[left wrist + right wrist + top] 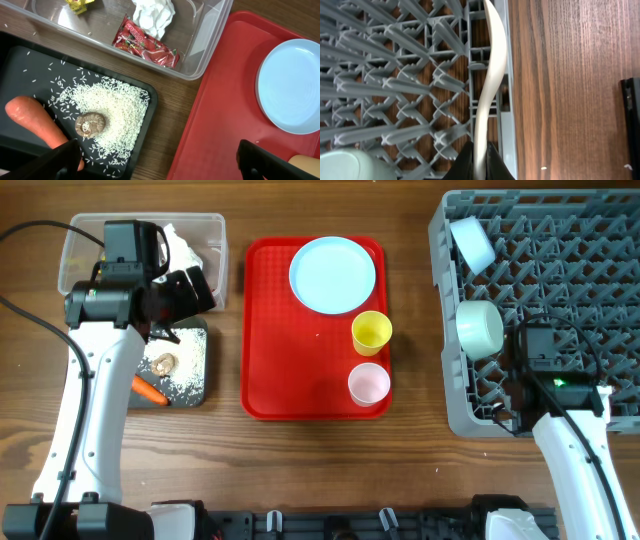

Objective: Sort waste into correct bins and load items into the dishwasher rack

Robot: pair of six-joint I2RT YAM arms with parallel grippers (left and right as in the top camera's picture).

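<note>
Right wrist view: my right end effector [479,167] is pinched on the smooth white spoon [490,75]. Its curved handle runs along the rim of the grey lattice rack [395,75], beside the wood-grain tabletop [560,90]. A pale bowl [472,242] and a second bowl [480,327] sit in the rack. My left end effector [160,162] is spread wide by the black tray [30,65], which holds loose rice [115,105], a brown lump [91,124] and a carrot [35,120]. The clear tub [210,45] holds crumpled tissue [154,15] and a red wrapper [147,44].
</note>
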